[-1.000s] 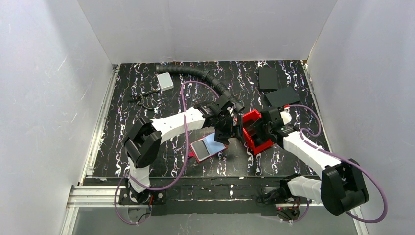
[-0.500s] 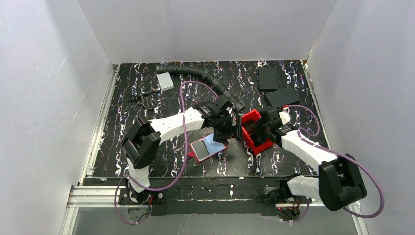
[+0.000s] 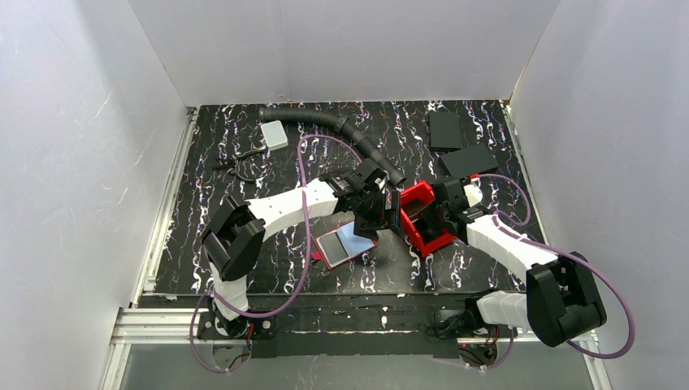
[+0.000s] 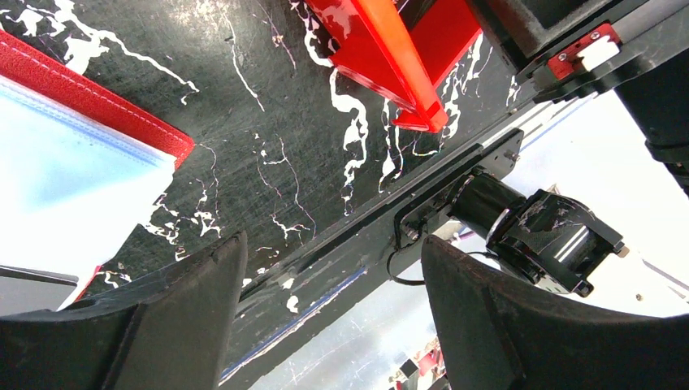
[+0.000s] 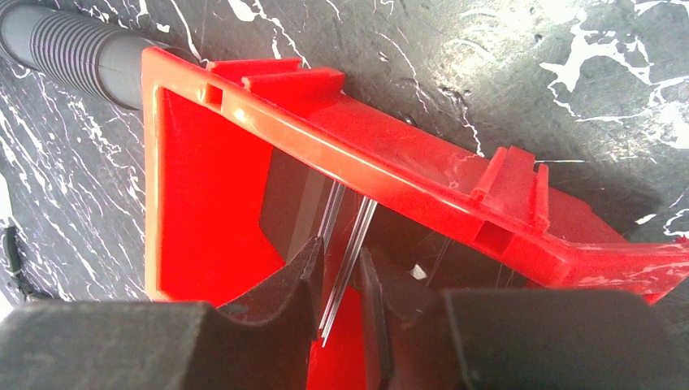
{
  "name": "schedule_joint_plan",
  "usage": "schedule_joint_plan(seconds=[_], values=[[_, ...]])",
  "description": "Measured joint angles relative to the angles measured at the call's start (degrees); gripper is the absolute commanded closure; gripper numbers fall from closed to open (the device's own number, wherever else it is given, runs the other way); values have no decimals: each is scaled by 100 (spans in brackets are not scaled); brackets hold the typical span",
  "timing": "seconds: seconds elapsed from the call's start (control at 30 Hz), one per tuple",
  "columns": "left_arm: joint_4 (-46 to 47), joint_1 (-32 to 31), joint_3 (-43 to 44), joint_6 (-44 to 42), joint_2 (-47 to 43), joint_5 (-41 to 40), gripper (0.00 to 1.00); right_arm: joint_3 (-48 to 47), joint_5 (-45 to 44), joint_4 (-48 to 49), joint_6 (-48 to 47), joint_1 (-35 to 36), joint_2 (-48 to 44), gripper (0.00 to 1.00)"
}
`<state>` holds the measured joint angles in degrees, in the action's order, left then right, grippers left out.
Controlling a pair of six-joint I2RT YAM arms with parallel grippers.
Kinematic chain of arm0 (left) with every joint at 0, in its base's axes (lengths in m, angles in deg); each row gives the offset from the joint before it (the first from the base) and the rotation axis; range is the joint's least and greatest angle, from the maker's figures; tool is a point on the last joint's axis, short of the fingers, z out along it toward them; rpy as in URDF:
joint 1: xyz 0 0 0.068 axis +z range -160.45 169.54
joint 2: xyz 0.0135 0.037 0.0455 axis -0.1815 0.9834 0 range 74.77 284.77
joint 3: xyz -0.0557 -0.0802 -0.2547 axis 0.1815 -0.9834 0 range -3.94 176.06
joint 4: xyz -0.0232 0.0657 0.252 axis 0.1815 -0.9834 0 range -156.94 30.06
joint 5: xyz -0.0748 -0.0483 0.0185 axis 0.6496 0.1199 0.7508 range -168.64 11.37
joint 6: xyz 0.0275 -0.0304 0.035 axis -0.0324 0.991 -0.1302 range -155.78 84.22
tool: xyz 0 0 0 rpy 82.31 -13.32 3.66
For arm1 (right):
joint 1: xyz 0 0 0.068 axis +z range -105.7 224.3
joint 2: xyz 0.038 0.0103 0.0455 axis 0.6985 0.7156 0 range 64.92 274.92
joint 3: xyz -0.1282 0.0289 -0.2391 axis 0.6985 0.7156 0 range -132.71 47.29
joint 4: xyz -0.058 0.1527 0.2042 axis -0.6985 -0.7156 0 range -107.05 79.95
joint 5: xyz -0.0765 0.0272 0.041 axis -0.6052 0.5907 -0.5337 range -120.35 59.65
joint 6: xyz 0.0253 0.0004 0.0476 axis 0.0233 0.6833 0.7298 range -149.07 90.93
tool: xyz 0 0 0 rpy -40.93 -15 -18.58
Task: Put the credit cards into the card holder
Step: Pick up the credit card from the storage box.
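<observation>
While dipped inside the red bin (image 5: 366, 162), set narrow around 2 thin pale credit cards (image 5: 349, 236) standing on edge: right gripper (image 5: 340, 248), 1 of its fingers (image 5: 292, 288) on each side of them. Cannot tell whether clamped tight on those cards or a hair short of touching. Beside the cards, deeper in the bin, a dark flat piece (image 5: 288, 203).

Left gripper (image 4: 333, 252) parked just left of the bin near the table's middle, fingers (image 4: 187, 317) spread wide, clutching nothing. Just below it, flat on the black marbled table (image 3: 211, 236): open red card holder (image 3: 329, 250), touched by neither gripper. Lying across its inner face, a pale blue lining (image 3: 355, 236). Seen from the left wrist, red stitched wallet edge at the left, bin corner at the top, bare table between them.

Farther back: grey corrugated hose (image 3: 341, 123), small pale grey box (image 3: 275, 134), 2 black flat slabs (image 3: 445, 128) at the right rear, small black tool (image 3: 237, 162) at the left.
</observation>
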<state>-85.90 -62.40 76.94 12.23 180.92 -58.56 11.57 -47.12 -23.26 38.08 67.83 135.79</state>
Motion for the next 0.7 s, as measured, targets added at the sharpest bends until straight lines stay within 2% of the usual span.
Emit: schedule_joint_plan(seconds=[0.13,0.33,0.47,0.7], values=[[4,0,-66,-2,-17,-4,23,0,-2,-22,0,-28,-7,75],[-42,0,-179,-2,-94,-50,24,0,-20,-33,-9,-116,-201,91],[-68,2,-212,-20,-286,-142,23,0,17,-52,-39,-210,-323,99],[-162,2,-225,-105,-535,-267,23,0,254,-334,-212,-402,-509,99]])
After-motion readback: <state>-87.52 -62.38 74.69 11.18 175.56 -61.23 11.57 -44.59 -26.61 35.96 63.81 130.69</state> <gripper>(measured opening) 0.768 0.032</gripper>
